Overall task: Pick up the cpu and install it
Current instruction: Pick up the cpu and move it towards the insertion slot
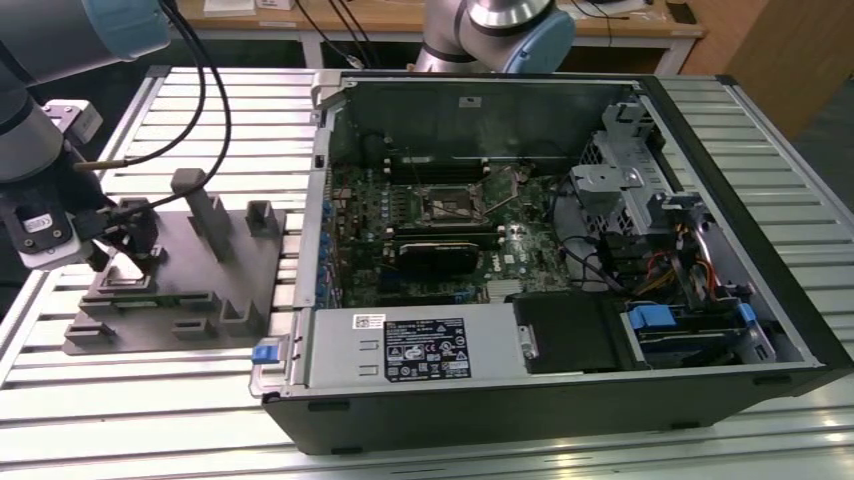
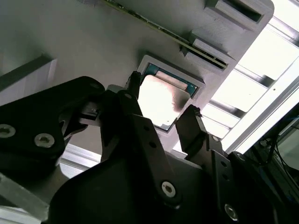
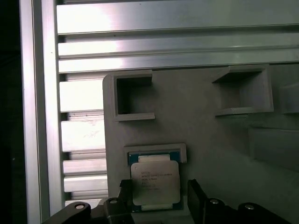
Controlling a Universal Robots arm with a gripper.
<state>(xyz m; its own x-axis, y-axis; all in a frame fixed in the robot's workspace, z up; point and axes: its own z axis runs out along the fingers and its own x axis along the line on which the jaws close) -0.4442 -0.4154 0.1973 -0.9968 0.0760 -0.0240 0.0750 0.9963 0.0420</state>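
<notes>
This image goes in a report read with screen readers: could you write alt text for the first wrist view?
The open gripper straddles the cpu, a silvery square chip lying in a pocket of the grey plastic fixture. Farther along, the fixture has two empty square holders and rests on a slatted metal table.
</notes>
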